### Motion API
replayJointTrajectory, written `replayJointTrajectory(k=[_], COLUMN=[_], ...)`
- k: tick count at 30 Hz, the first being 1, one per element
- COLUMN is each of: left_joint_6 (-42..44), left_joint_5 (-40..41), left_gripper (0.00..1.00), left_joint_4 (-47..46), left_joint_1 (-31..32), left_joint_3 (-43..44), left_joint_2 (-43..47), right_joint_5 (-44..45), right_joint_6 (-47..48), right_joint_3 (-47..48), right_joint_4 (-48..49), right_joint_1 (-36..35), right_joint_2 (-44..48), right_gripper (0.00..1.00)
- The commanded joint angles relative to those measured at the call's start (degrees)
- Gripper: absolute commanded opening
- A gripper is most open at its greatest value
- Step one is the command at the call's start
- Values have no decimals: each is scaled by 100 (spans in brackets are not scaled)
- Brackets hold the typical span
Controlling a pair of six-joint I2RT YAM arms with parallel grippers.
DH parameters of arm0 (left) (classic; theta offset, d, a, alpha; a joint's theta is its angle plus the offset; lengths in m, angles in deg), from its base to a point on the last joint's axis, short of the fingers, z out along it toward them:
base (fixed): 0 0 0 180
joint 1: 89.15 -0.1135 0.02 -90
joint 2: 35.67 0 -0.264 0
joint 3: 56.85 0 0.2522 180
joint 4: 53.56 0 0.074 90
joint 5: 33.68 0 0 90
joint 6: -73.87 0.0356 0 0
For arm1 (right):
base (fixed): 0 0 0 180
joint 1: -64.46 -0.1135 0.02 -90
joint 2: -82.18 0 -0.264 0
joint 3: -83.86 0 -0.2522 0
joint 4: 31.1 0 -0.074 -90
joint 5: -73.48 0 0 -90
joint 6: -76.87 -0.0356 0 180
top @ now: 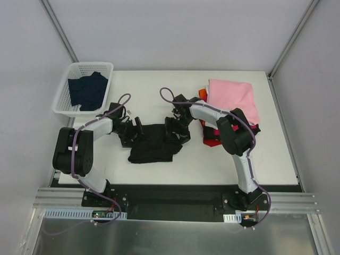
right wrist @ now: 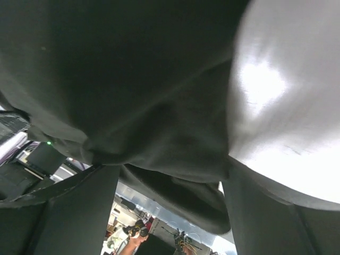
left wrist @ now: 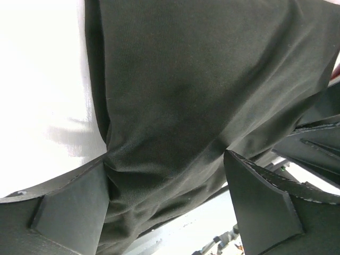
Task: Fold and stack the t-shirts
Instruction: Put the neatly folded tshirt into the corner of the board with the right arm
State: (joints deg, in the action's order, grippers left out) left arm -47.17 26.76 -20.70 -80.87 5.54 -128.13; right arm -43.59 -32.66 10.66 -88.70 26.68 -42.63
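A black t-shirt (top: 154, 143) lies crumpled and partly folded in the middle of the white table (top: 228, 159). My left gripper (top: 133, 132) is at its left edge and my right gripper (top: 175, 130) at its upper right edge. In the left wrist view the black cloth (left wrist: 202, 95) bunches between the wide-apart fingers of the left gripper (left wrist: 167, 159) and touches the left one. The right gripper (right wrist: 169, 167) also stands open, with a fold of the black tee (right wrist: 133, 79) sagging between its fingers. Neither gripper pinches the cloth.
At the back right sits a stack of folded tees, with a pink one (top: 231, 98) on top, red (top: 212, 139) below and orange (top: 202, 94) at its edge. A white basket (top: 85, 66) at the back left holds a dark navy tee (top: 87, 91).
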Motion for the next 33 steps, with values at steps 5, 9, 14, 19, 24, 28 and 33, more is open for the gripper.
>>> replayJointTrajectory(k=[5,9,14,19,24,28,33], left_joint_6=[116,169,117,90,38,-68,-156], left_joint_5=[354,390,337,337,302,302,337], left_gripper=[81,82,73,22,0,0,0], left_joint_4=[183,191,191,191,226,402,718], left_joint_1=[25,16,8,8,16,130,403], left_joint_3=[-415,-415,-415,-485,-415,-30,525], left_joint_2=[-132,-96,-166,-123,53,316,510], right_joint_5=[255,193,211,228,571,931,1282], right_joint_6=[-77,-191,-297,-376,-218,1,230], right_joint_3=[-452,-646,-787,-927,-796,-445,56], right_joint_4=[832,1052,1237,1395,1063,588,-18], right_joint_1=[-239,-370,-520,-599,-599,-581,-424], right_joint_2=[-360,-342,-333,-307,-52,220,537], right_gripper=[78,73,49,21,1,1,1])
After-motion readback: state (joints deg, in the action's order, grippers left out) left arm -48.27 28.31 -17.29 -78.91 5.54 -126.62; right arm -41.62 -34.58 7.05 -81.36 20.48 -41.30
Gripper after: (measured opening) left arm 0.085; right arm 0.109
